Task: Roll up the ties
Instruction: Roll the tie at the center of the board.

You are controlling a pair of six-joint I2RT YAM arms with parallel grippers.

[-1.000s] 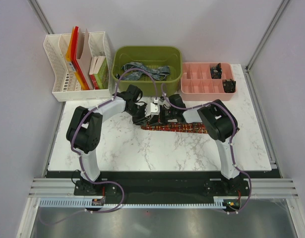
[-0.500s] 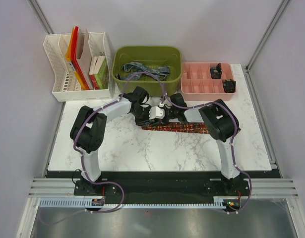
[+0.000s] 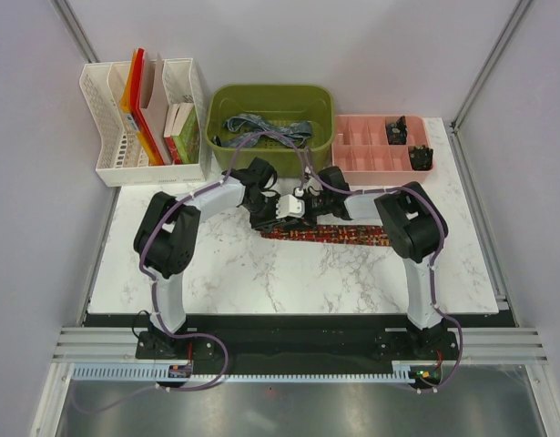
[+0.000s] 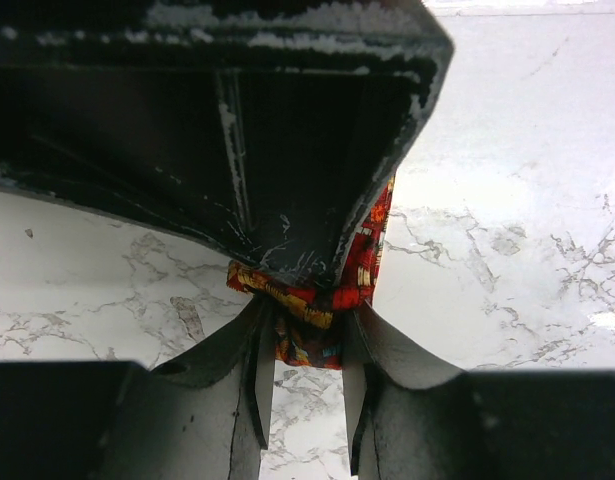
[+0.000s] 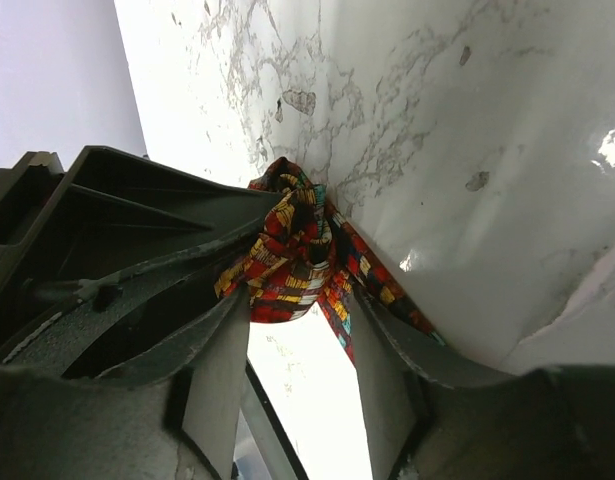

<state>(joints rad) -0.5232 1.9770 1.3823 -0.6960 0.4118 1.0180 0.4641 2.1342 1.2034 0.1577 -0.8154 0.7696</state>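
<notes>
Right claw (image 5: 299,320) has just opened off the red-and-orange patterned fabric necktie (image 3: 339,236); left claw (image 4: 305,345) pinches its bunched end, so rolling can continue.

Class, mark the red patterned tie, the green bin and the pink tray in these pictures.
red patterned tie (image 3: 348,237), top view, on its flat unrolled stretch.
green bin (image 3: 270,89), top view, on its back rim.
pink tray (image 3: 380,174), top view, on its front wall.

Table (image 3: 261,273): glossy, smooth, white marble-look, grey veins. Tie (image 3: 343,236): woven cloth, slight sheen. Left gripper (image 4: 305,385): black matt plastic. Bin (image 3: 270,90): green smooth plastic.
</notes>
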